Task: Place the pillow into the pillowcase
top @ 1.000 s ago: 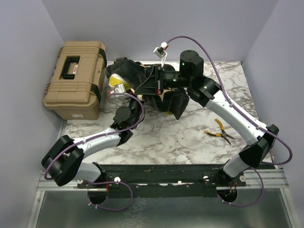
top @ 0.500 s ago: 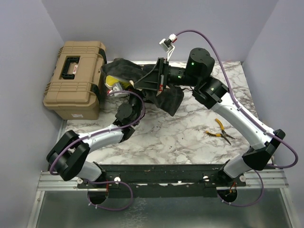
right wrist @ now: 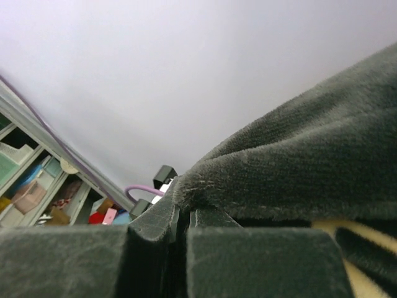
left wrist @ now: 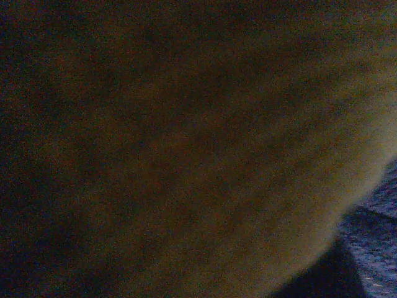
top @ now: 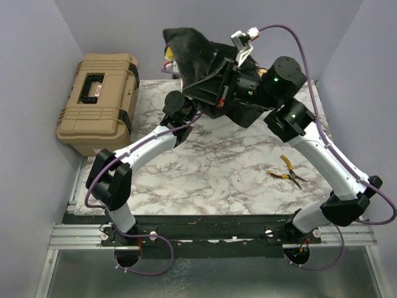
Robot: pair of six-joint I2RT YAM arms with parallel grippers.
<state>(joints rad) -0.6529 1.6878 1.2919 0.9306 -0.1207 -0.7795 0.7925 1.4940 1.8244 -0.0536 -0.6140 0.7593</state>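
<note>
The black plush pillowcase (top: 197, 57) hangs in the air near the back wall, lifted off the marble table (top: 217, 177). A small yellow patch of the pillow (top: 167, 53) shows at its upper left; the rest of the pillow is hidden inside. My right gripper (top: 193, 93) is shut on a fold of the pillowcase (right wrist: 291, 167), its jaws (right wrist: 183, 214) pinching the fabric edge. My left arm reaches up under the pillowcase. Its gripper is buried in the fabric, and the left wrist view shows only a dark, blurred brownish surface (left wrist: 186, 149).
A tan toolbox (top: 99, 102) stands at the back left beside the table. Yellow-handled pliers (top: 286, 171) lie on the right of the table. Grey walls close in the back and both sides.
Both arms have risen and swung toward the back wall. They lifted the pillowcase and its contents off the table into the air.
</note>
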